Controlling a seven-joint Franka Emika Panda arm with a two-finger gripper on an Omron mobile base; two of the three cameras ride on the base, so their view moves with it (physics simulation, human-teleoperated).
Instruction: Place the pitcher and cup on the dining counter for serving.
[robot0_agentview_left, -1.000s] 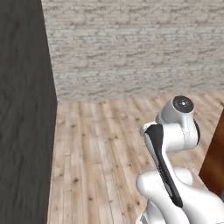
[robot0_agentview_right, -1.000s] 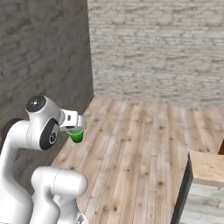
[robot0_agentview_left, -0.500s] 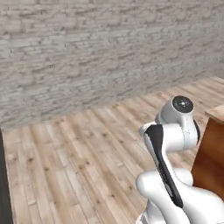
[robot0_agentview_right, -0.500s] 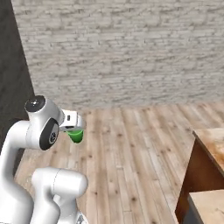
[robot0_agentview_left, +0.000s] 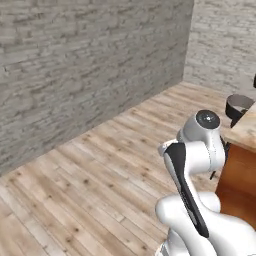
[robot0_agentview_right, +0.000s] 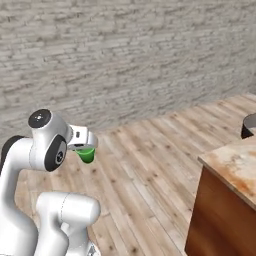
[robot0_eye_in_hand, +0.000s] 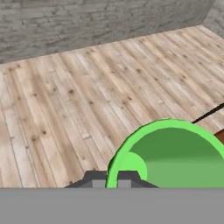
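Cup (robot0_agentview_right: 87, 155), green: clamped in gripper (robot0_eye_in_hand: 112, 183) above wood floor. Step: carrying to dining counter (robot0_agentview_right: 235, 162). Next: reach over its top, lower, let go.

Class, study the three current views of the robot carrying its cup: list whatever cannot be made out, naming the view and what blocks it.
- Dining counter: right base view, cut off by the right edge; its far length is unseen.
- Stool: left base view, partly behind the counter and cropped.
- Cup: hand view, the gripper's grey body hides its lower part; its outside wall is hidden.
- End effector: right base view, the fingers are too small to separate where they grip the cup.
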